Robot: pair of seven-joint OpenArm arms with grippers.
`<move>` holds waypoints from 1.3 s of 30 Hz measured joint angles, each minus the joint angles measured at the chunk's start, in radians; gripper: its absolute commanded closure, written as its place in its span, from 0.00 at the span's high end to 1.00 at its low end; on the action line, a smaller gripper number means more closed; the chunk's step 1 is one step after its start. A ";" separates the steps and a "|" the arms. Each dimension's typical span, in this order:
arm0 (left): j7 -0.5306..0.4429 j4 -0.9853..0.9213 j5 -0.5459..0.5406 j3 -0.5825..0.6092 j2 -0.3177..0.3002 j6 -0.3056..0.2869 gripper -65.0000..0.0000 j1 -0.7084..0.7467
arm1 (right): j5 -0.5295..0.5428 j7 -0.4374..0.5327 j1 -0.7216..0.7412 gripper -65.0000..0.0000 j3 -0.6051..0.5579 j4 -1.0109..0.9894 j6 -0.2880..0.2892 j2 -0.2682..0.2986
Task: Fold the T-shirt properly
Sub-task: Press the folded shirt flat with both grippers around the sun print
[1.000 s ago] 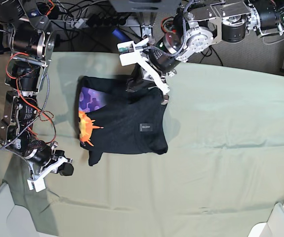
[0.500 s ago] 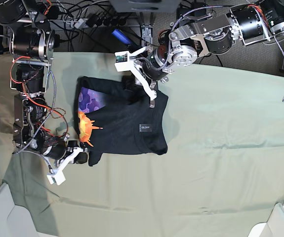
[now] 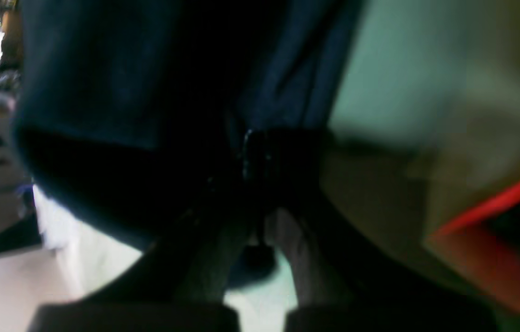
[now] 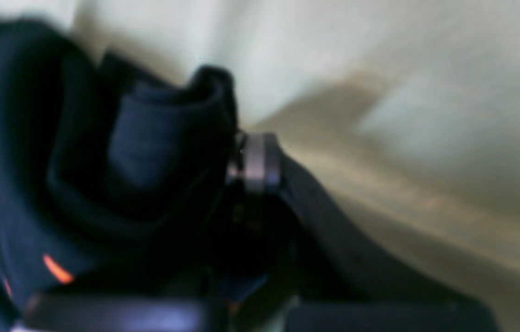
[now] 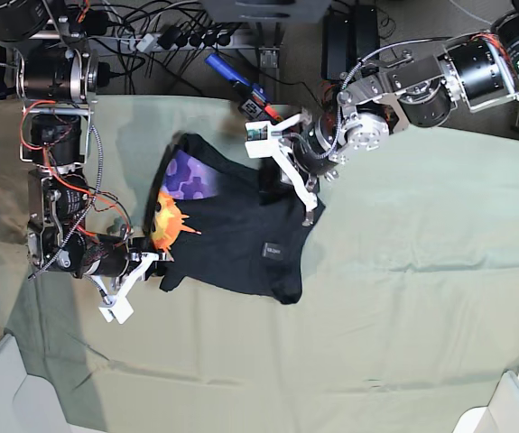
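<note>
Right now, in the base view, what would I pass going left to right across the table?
Right gripper pinching the shirt's edge → orange sun print → small label on the black T-shirt → left gripper → bare green table cloth.

The black T-shirt [image 5: 236,239] lies partly folded and rumpled on the table, orange-and-purple print showing.

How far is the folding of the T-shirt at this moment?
Done: the T-shirt is already partly folded, with its orange print showing at one side. In hand: the left pincer and the right pincer are each shut on an edge. Left: laying it flat on the green table cloth and finishing the folds.
</note>
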 measured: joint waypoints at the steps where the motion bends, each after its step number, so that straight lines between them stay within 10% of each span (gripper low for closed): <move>1: 0.004 -0.002 0.000 -0.001 -0.013 0.001 0.00 -0.008 | 0.018 -0.011 -0.007 0.00 -0.001 0.003 0.000 0.008; 8: 0.004 -0.005 -0.019 0.001 -0.066 0.003 0.00 -0.040 | 0.172 -0.051 -0.078 0.00 -0.002 0.071 0.000 0.089; 21: -0.077 -0.050 -0.099 0.003 -0.064 -0.021 0.00 -0.150 | 0.261 -0.090 -0.249 0.00 -0.004 0.280 0.000 0.072; 34: -0.147 -0.409 -0.115 -0.002 0.223 -0.059 0.00 -0.304 | 0.275 -0.111 -0.337 0.00 -0.003 0.369 0.000 0.008; 39: -0.079 -0.410 -0.131 0.003 0.217 0.063 0.00 -0.307 | 0.275 -0.111 -0.336 0.00 0.001 0.371 0.000 0.008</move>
